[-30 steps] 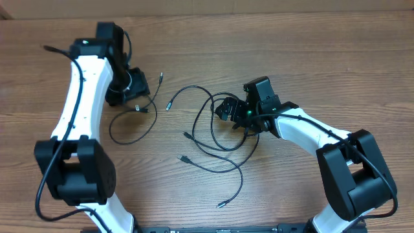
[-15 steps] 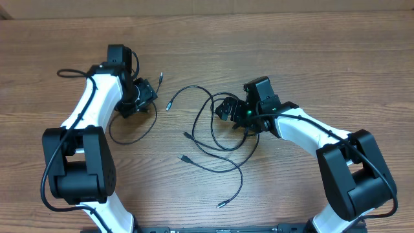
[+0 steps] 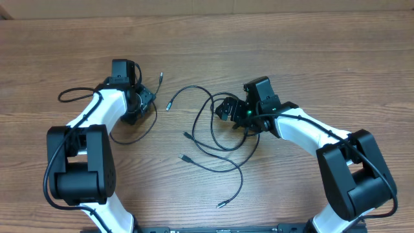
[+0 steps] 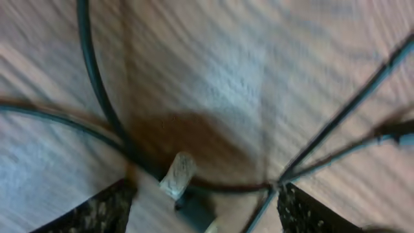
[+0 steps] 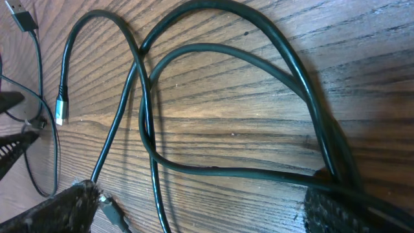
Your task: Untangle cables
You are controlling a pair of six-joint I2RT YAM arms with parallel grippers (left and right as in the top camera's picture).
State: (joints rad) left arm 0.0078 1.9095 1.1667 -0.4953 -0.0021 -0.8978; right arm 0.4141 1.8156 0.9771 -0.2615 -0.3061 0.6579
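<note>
Several thin black cables (image 3: 217, 139) lie looped over one another at mid-table, plug ends fanning left and down to a silvery tip (image 3: 221, 204). A separate black cable (image 3: 150, 120) curves on the left, one plug (image 3: 160, 77) at its far end. My left gripper (image 3: 143, 103) hovers low over this cable, open; in the blurred left wrist view a silvery plug (image 4: 178, 175) lies between the spread fingers (image 4: 97, 210). My right gripper (image 3: 223, 110) stands open at the tangle's right edge, with a cable strand (image 5: 233, 173) crossing the gap between its fingers (image 5: 58, 210).
The wooden table (image 3: 310, 52) runs to a pale far edge at the top of the overhead view. The left arm's own thick wire (image 3: 71, 95) loops out to the left. Both white arms reach in from the near edge.
The left arm has swung inward, and its gripper has moved down and right to the left cable. The right arm and the tangle have not moved.
</note>
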